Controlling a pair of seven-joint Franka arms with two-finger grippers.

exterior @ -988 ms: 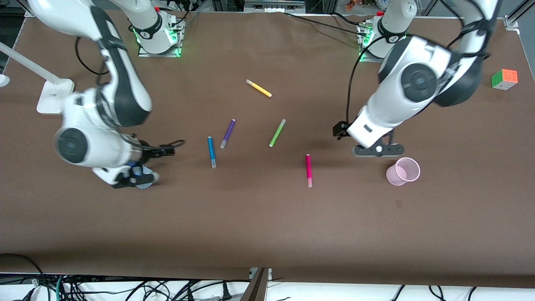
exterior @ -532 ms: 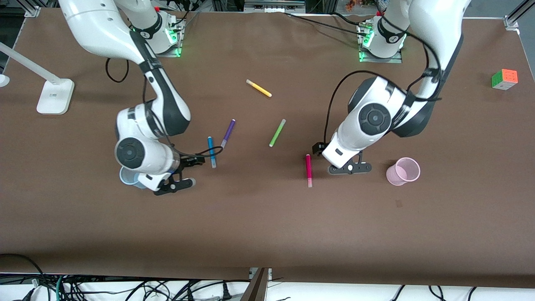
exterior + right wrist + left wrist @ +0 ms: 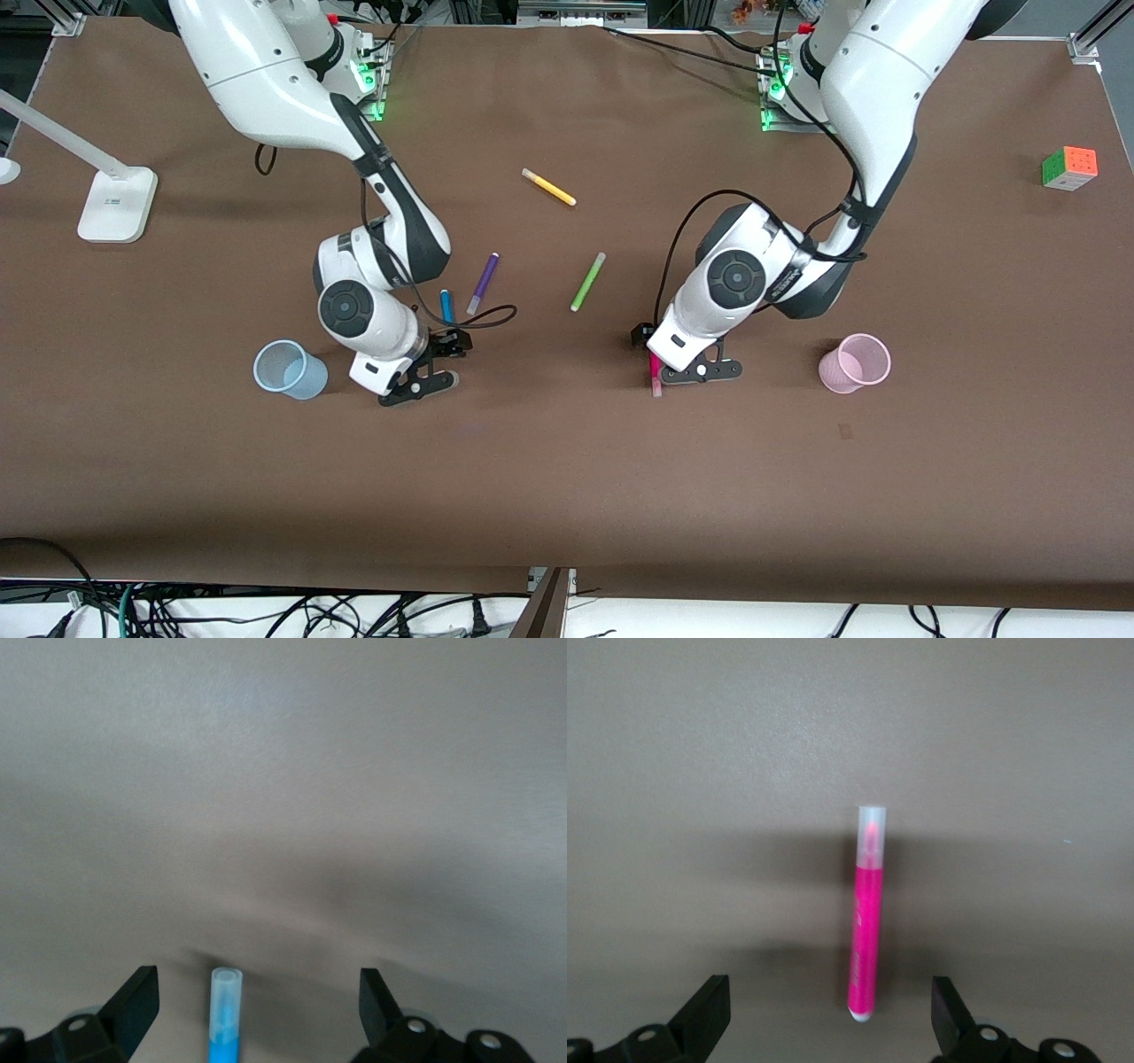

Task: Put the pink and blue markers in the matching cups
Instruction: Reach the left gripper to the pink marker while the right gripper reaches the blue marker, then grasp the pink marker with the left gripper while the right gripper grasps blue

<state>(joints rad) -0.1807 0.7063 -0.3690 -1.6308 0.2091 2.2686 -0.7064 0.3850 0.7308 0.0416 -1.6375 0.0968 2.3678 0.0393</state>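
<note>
Step in hand: approach for pickup. My left gripper [image 3: 828, 1014] hangs over the pink marker [image 3: 866, 926], jaws spread; my right gripper [image 3: 257, 1005] over the blue marker [image 3: 224, 1014], likewise spread. Both markers lie on the bench. Next move calls for descending and closing.

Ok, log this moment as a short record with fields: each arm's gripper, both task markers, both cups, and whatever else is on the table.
left gripper: open, over the pink marker
right gripper: open, over the blue marker
pink marker: lying flat on the table, not gripped
blue marker: lying flat, not gripped
pink cup: upright, toward the left arm's end
blue cup: upright, toward the right arm's end
other pens: purple, green, yellow
also: puzzle cube, lamp base
</note>
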